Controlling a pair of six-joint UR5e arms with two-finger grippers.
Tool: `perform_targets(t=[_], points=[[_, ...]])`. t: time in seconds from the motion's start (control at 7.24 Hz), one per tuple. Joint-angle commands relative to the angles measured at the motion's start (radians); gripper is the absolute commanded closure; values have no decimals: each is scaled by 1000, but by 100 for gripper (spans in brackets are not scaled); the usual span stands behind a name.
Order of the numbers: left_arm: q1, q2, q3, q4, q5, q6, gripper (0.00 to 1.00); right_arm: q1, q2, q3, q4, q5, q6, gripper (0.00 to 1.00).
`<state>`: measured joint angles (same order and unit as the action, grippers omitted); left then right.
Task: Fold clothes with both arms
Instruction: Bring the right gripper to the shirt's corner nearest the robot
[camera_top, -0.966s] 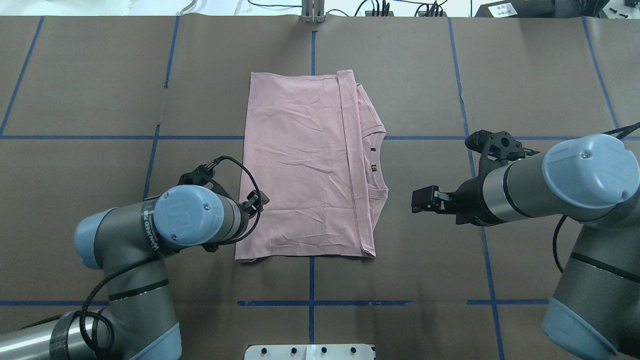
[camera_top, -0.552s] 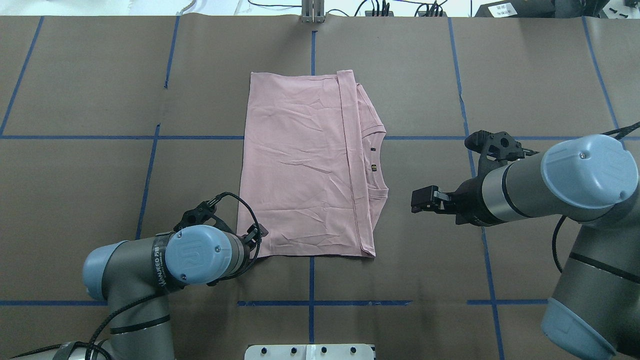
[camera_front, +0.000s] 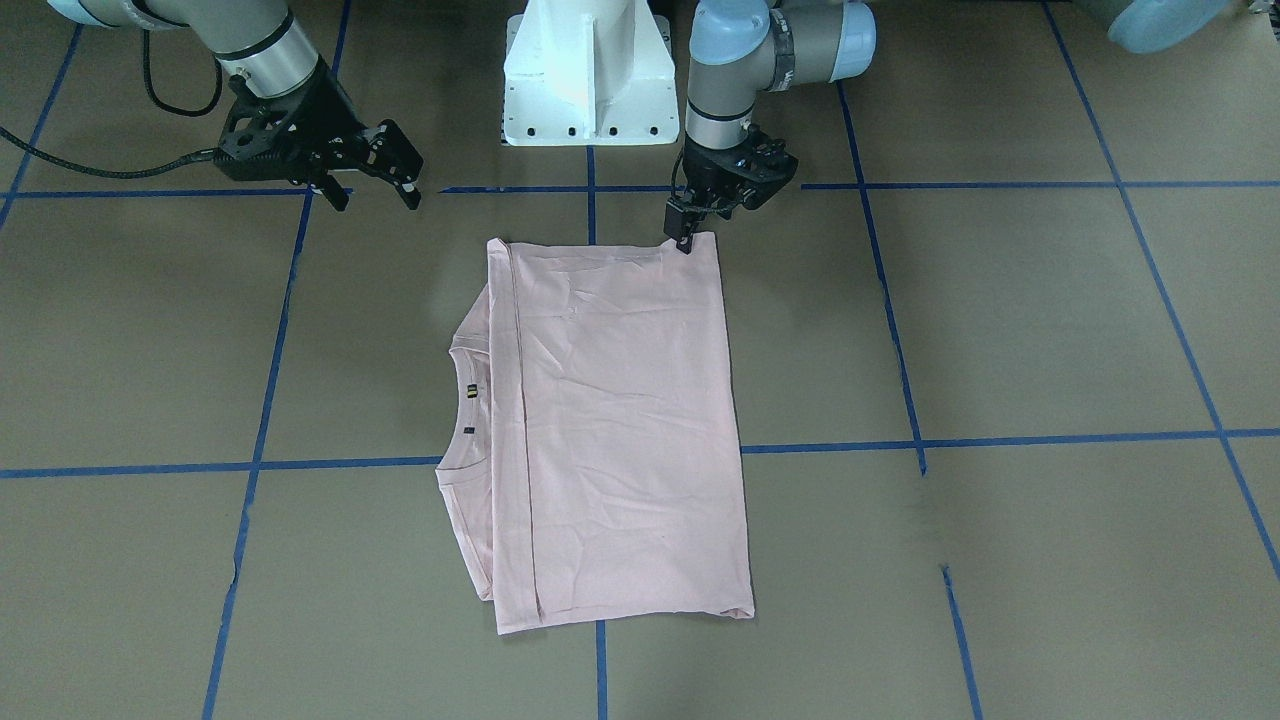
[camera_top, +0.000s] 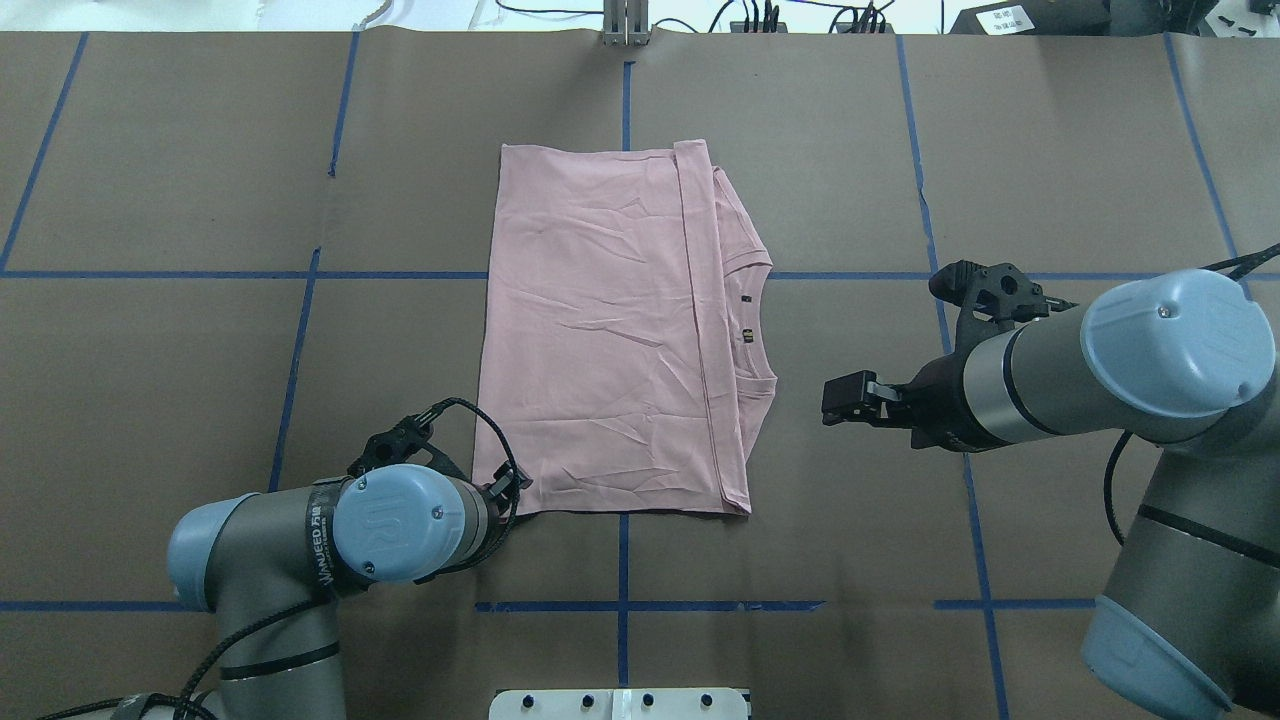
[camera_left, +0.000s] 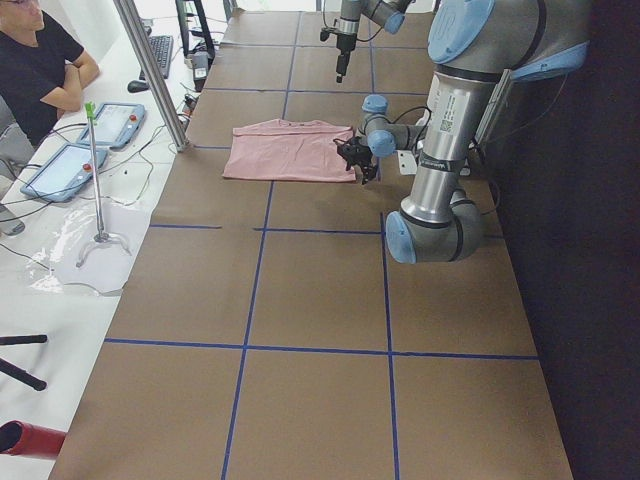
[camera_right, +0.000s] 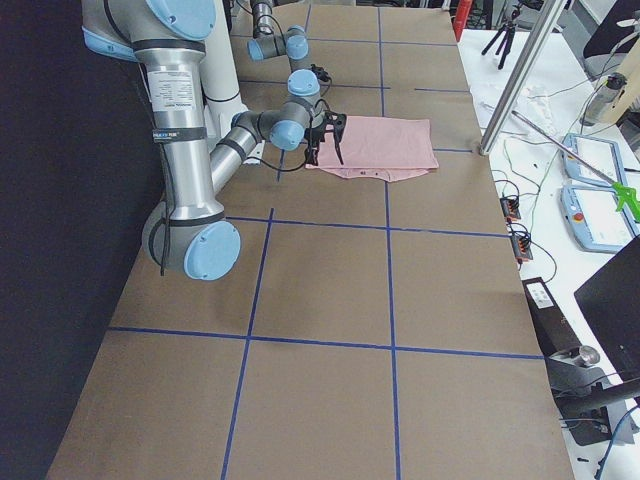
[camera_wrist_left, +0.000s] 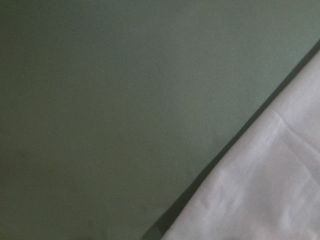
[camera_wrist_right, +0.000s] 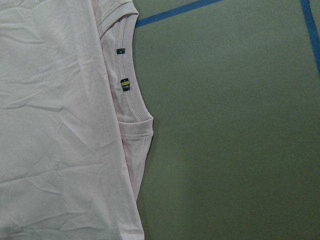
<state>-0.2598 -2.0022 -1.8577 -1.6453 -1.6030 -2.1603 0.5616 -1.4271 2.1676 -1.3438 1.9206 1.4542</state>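
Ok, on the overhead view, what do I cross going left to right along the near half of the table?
From the left: left arm → pink T-shirt → right hand → right arm. The left hand overlaps the shirt's near-left corner, so it is left out.

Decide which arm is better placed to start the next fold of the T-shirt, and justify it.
Probably the left: the left arm has its jaws at the T-shirt's near corner, while the right arm hovers beside the collar edge, jaws apart from the cloth.
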Motion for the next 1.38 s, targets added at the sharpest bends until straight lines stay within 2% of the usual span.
perform_targets(t=[0.0,0.14,0.83,0.97,1.1,1.24], points=[[-2,-3,-1,1,2,-1,76,1,-1,1,0,0,0,0],[-6,-4,0,1,2,-1,100,1,-1,0,0,0,0,0],[-42,-9,-44,-1,-2,29,100,-2,0,-18,0,0,3,0],[-47,-7,-46,1,-3,101,100,-5,0,-43,0,-3,27,0],[-47,-1,-46,1,-5,149,100,-35,20,-69,0,-26,128,0],[-47,-1,-46,1,-5,151,100,-78,153,-163,-14,-84,247,0]])
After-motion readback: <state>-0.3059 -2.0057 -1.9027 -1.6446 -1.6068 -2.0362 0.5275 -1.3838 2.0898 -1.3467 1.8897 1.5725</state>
